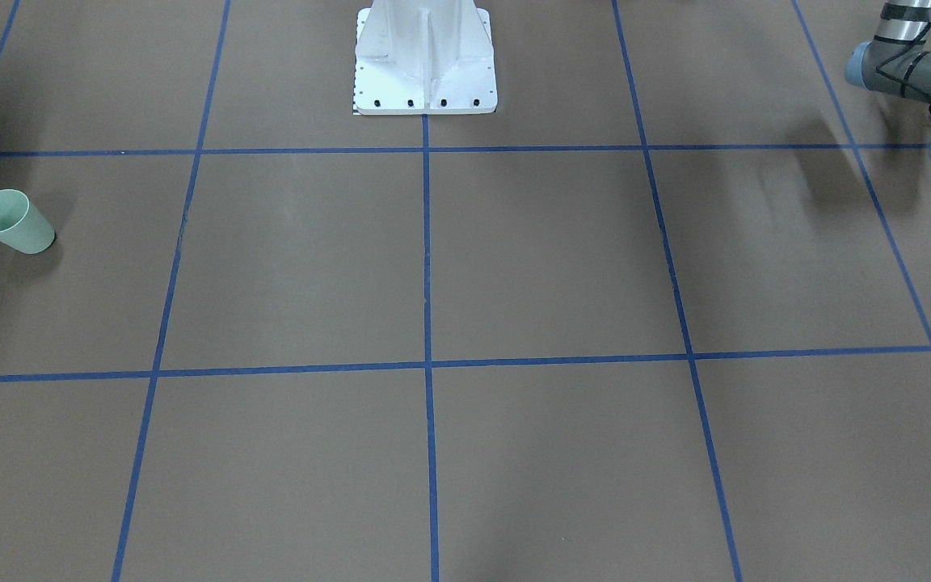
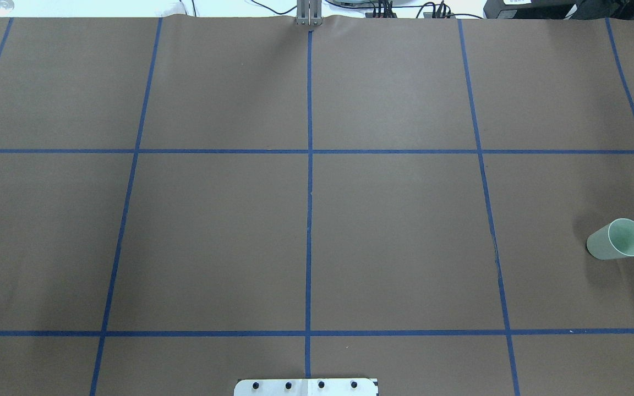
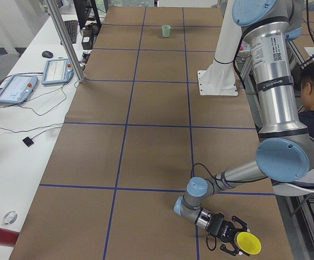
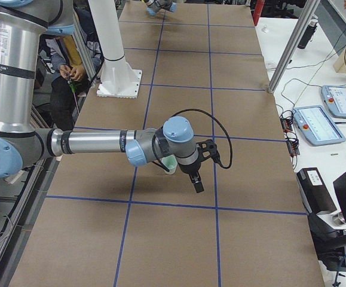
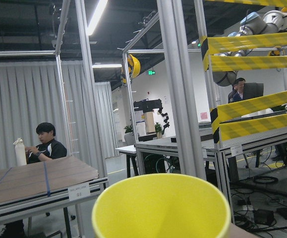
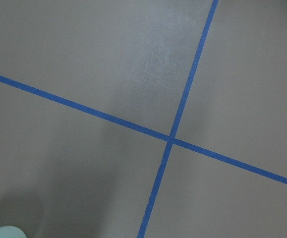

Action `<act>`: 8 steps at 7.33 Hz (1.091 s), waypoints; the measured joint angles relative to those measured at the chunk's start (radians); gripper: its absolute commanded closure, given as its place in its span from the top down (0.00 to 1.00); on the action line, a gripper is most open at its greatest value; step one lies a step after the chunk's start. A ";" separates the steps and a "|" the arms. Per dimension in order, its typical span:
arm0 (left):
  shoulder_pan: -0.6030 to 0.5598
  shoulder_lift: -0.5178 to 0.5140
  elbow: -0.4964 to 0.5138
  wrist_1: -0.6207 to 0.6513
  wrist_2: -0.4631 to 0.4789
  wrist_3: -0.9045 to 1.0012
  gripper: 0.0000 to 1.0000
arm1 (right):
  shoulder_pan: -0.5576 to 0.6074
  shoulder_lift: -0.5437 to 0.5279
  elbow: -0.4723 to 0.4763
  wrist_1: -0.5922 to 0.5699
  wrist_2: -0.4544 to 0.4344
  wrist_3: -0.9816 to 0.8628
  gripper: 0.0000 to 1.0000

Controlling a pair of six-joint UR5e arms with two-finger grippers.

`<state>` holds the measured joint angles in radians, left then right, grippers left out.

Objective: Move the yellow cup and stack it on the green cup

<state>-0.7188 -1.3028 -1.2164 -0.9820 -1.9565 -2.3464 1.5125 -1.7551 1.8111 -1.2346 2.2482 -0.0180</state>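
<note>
The green cup (image 2: 617, 239) stood near the table's (image 2: 212, 220) edge, the yellow cup (image 3: 248, 244) well apart at the left end effector (image 3: 232, 238); its grip held the cup, and that of the right end effector (image 4: 196, 181) was open and empty.

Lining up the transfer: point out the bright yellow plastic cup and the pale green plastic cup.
Bright yellow plastic cup (image 3: 247, 244): exterior left view, inside its mouth.
Pale green plastic cup (image 2: 621, 240): overhead exterior view, inside its mouth.

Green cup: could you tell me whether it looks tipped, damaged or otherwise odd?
No: the green cup stands upright, mouth up, on the table at the robot's right; its apparent lean overhead seems only perspective. Nothing stands out.
</note>
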 measured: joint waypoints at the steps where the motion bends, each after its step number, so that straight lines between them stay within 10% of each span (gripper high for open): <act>1: -0.005 0.016 -0.022 -0.035 0.097 0.010 0.20 | 0.000 -0.001 -0.003 0.000 0.000 0.002 1.00; 8: -0.079 0.100 -0.010 -0.563 0.720 0.112 0.13 | 0.000 0.006 -0.022 0.000 -0.001 0.019 1.00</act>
<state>-0.7975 -1.2027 -1.2261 -1.5454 -1.2369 -2.2341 1.5125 -1.7490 1.7891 -1.2349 2.2470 0.0006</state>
